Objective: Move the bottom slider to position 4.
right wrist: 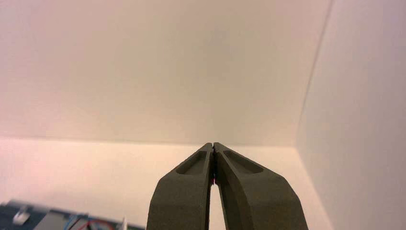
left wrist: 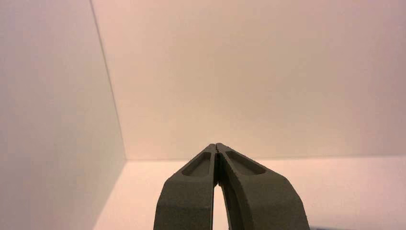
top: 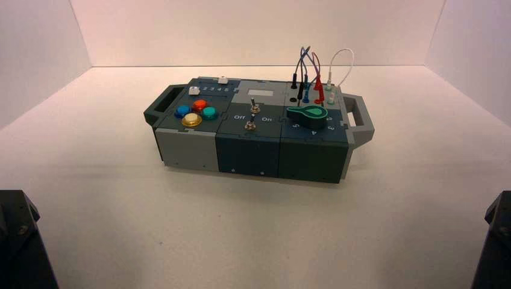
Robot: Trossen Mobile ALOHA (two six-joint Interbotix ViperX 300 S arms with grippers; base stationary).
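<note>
The box [top: 253, 153] stands in the middle of the white floor. At its far left corner sits the bottom slider [top: 194, 91], a bright white knob on a dark teal track with a row of small white digits to its right. Position 4 [top: 220, 88] is in that row. Neither gripper is near the box. My left gripper [left wrist: 217, 145] is shut on nothing and points at the back wall. My right gripper [right wrist: 212, 144] is likewise shut and empty. Both arms are moving, the left arm [top: 18, 241] and the right arm [top: 497, 238].
A duller white slider knob [top: 223, 79] sits behind the bottom one. The box also bears coloured buttons [top: 194, 112], two toggle switches [top: 252, 117], a green knob [top: 308, 113] and plugged wires [top: 313, 75], with handles at both ends. White walls enclose the floor.
</note>
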